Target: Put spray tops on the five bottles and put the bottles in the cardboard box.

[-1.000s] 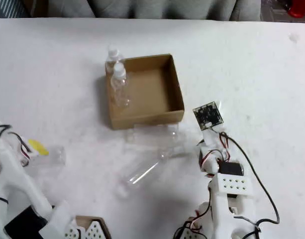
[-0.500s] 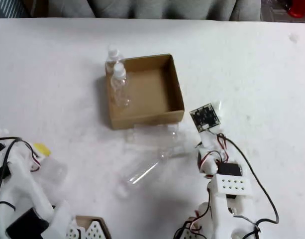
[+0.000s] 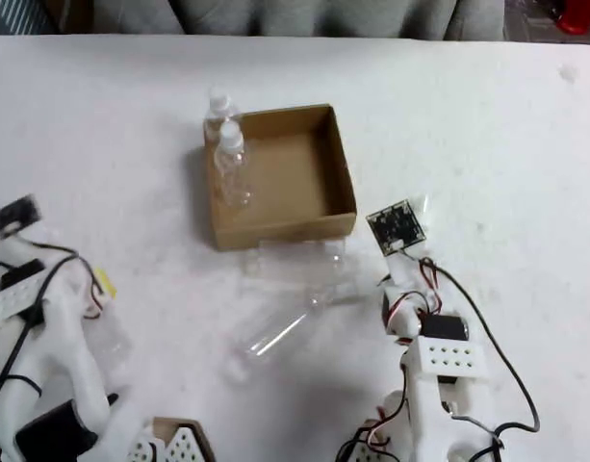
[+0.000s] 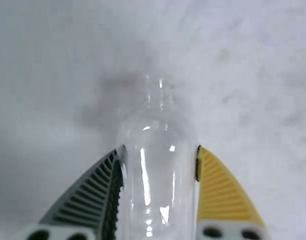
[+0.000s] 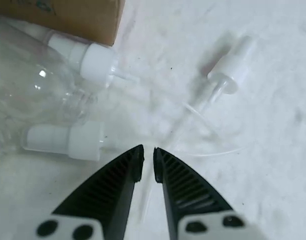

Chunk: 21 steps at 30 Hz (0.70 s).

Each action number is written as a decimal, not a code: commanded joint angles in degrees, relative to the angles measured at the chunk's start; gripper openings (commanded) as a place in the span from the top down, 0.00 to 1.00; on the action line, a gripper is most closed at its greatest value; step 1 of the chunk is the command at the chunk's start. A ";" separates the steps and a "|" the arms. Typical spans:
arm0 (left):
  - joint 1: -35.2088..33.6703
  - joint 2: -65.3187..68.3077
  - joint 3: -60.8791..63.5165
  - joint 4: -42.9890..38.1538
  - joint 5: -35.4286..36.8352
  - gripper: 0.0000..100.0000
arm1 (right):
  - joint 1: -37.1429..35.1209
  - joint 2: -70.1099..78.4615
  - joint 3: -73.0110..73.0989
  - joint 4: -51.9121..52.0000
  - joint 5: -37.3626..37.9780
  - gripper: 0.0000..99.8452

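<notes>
My left gripper [image 4: 157, 156] is shut on a clear bottle [image 4: 157, 170] with no top, its bare neck pointing away over the white table. In the high view that gripper [image 3: 97, 294] sits at the lower left. The cardboard box [image 3: 341, 164] stands at mid table, with two capped bottles [image 3: 229, 159] upright at its left wall. Two more bottles with no tops lie just in front of the box. A loose spray top [image 5: 231, 72] lies beyond my right gripper [image 5: 147, 159], which is shut. The top's thin tube runs toward the fingertips; whether it is pinched I cannot tell.
The table [image 3: 487, 125] is covered in white cloth. The lying bottles [image 3: 295, 260] stretch between the box front and the right arm [image 3: 439, 356]. A small brown object [image 3: 169, 428] sits at the near edge by the left arm's base.
The left arm has swung and turned with the bare bottle in its grip, its wrist coming in from the left edge. The right gripper shifted slightly left, then held still.
</notes>
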 commanded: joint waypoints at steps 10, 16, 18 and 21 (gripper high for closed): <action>8.57 -1.19 -6.42 -0.79 -11.08 0.72 | -0.40 -0.84 -0.70 0.31 0.62 0.98; 8.40 -1.27 -7.82 3.08 -11.16 0.64 | -0.40 -0.75 -0.70 0.13 0.70 0.98; 8.40 -1.19 -8.70 4.13 -10.64 0.65 | -0.40 -0.75 -0.70 0.13 0.70 0.98; 8.40 -1.10 -10.02 6.95 -7.30 0.67 | -0.40 -0.75 -0.70 0.13 0.70 0.98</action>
